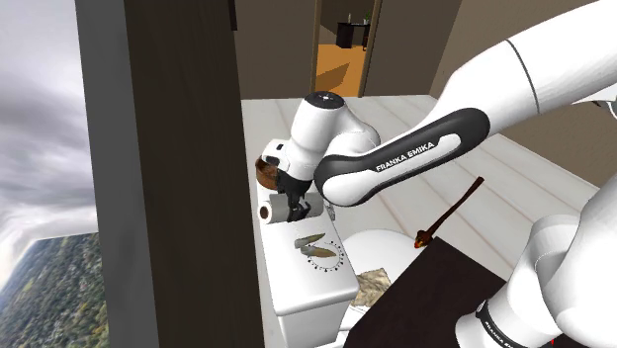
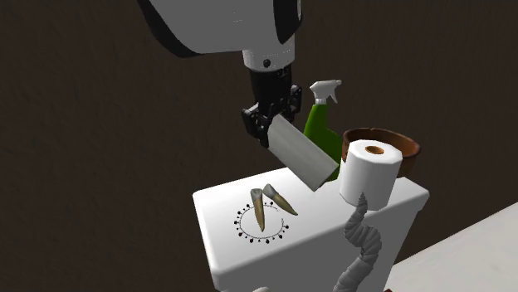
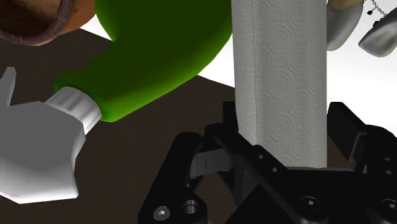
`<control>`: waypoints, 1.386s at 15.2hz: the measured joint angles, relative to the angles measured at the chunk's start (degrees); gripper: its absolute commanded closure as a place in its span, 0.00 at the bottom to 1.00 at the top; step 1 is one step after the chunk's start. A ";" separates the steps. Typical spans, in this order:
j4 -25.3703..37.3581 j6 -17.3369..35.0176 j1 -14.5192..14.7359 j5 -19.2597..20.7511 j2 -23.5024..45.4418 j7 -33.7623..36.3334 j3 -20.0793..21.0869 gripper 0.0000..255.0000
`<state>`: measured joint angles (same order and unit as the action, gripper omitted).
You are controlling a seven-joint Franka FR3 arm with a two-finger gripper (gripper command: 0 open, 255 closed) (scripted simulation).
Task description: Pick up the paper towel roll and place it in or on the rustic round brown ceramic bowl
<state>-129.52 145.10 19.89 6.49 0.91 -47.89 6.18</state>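
Paper towel roll (image 3: 280,83) clamped between fingers (image 3: 347,127), tilted, seemingly clear of white tank lid (image 2: 224,240); brown bowl (image 2: 408,151) near.

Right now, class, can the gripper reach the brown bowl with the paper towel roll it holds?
Probably yes. The gripper holds the paper towel roll tilted, and the bowl is open on top. The green spray bottle and a white roll sit close beside it, so coming in from above looks freest.
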 measured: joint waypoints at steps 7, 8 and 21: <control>2.65 -5.39 0.16 -1.09 -2.78 -0.84 0.15 1.00; 3.02 -6.13 0.13 -1.26 -3.16 -1.07 0.11 1.00; 22.71 -12.73 -5.01 -4.41 9.62 -12.94 -4.24 1.00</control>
<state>-106.81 132.37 14.87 2.09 10.53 -60.83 1.94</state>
